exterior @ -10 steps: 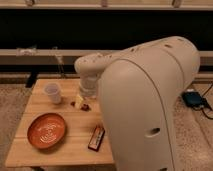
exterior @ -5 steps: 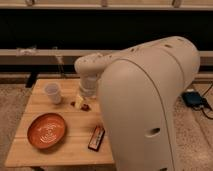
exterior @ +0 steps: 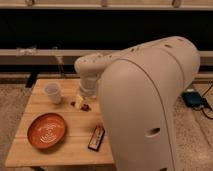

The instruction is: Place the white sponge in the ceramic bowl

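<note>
The ceramic bowl (exterior: 46, 131) is a wide orange-brown dish with pale rings inside, at the front left of the wooden table (exterior: 30, 152). A small whitish-cream block, the white sponge (exterior: 78, 101), sits near the table's middle, right of the white cup. My gripper (exterior: 83, 99) reaches down from the pale wrist (exterior: 88, 84) and is well above the sponge, partly hiding it. The sponge is behind and to the right of the bowl, well apart from it.
A white cup (exterior: 53, 93) stands at the back left of the table. A small dark red thing (exterior: 87, 106) lies beside the sponge. A dark flat packet (exterior: 96, 138) lies at the front. My large pale arm housing (exterior: 145, 105) hides the table's right side.
</note>
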You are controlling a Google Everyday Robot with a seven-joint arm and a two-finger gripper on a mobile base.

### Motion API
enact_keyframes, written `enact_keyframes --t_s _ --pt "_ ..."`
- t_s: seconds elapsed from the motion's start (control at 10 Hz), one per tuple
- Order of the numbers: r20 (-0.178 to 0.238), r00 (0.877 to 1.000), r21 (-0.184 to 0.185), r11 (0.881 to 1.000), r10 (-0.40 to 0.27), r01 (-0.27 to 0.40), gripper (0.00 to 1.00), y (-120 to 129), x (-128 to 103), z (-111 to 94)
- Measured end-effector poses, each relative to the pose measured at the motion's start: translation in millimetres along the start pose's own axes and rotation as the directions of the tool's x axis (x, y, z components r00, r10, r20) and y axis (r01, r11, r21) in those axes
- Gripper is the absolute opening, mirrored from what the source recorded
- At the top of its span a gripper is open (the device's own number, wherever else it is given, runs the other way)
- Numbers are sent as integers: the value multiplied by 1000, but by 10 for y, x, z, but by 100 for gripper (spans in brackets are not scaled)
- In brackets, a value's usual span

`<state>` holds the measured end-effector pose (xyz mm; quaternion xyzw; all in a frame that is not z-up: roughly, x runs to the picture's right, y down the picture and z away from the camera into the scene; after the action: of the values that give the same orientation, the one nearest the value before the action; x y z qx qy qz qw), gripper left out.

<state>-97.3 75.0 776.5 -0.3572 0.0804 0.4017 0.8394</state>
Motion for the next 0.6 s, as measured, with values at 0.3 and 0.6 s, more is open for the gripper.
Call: enact_keyframes --t_s 0.3,0.6 --pt "-6 1000 11 1000 17 -17 80 -52 -5 8" --pt "-75 989 103 987 130 -122 80 -506 193 186"
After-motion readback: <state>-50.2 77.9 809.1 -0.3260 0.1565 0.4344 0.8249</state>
